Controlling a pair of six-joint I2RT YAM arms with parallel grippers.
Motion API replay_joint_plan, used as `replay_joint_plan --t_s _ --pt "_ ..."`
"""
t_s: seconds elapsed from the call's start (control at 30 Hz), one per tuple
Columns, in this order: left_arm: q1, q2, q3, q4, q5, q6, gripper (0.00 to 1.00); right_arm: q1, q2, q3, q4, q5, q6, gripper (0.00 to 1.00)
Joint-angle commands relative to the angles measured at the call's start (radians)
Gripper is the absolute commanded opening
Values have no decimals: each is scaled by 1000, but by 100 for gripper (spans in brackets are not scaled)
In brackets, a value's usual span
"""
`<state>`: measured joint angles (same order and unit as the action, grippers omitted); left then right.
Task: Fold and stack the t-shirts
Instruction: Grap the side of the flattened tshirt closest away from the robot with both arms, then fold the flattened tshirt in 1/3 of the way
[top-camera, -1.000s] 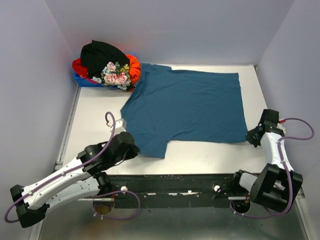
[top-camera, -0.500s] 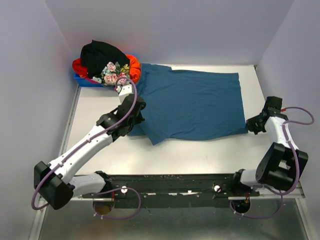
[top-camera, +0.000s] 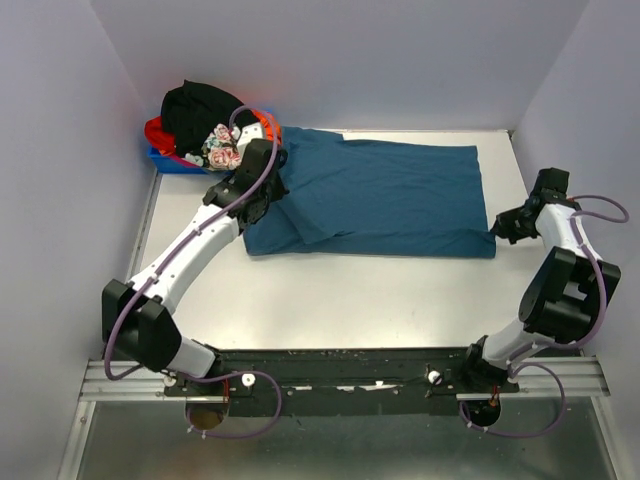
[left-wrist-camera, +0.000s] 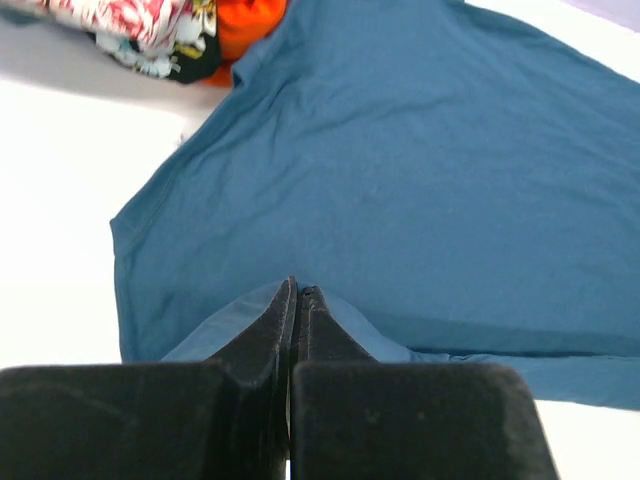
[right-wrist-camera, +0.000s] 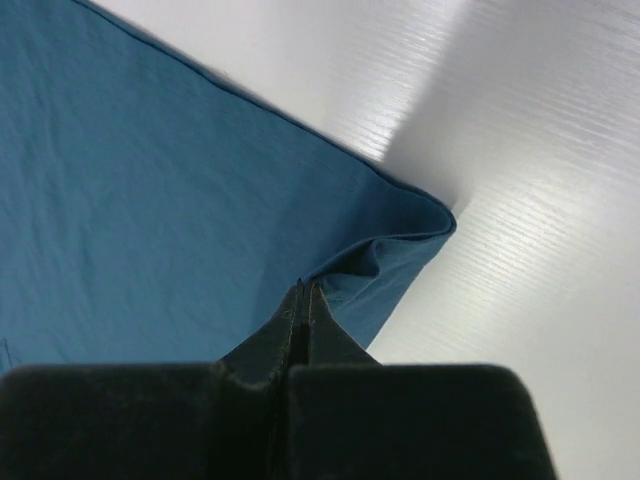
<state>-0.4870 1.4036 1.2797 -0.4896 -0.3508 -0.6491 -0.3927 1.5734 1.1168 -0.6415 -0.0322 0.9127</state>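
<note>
The dark teal-blue t-shirt (top-camera: 390, 200) lies on the white table, its near edge lifted and partly folded back, the far half still uncovered. My left gripper (top-camera: 272, 178) is shut on the shirt's lifted near-left edge, close to the collar; the wrist view shows cloth (left-wrist-camera: 420, 180) pinched between its jaws (left-wrist-camera: 298, 295). My right gripper (top-camera: 500, 228) is shut on the shirt's right hem corner (right-wrist-camera: 400, 250), jaws pressed together (right-wrist-camera: 304, 290). The black, orange-red and flowered shirts (top-camera: 215, 130) are heaped at the back left.
The small blue bin (top-camera: 170, 163) under the heap stands at the table's far left corner, right beside my left gripper. Grey walls close in on the left, back and right. Bare white table (top-camera: 380, 300) lies in front of the shirt.
Both grippers have carried the shirt's near edge away from me, partly folding it back. The left arm has stretched far toward the bin; the right has moved back along the right edge.
</note>
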Motion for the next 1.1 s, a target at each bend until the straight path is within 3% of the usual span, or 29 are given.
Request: replay_joint_plan --t_s 0.0,0.37,1.07 --pt "25 98 131 23 -34 45 0 -6 56 64 -29 -37 37 1" --pt "41 327 360 13 -66 92 0 -5 143 124 -21 -48 38 1" --pt "91 569 664 -70 -24 124 0 -3 273 282 -33 -106 60 1"
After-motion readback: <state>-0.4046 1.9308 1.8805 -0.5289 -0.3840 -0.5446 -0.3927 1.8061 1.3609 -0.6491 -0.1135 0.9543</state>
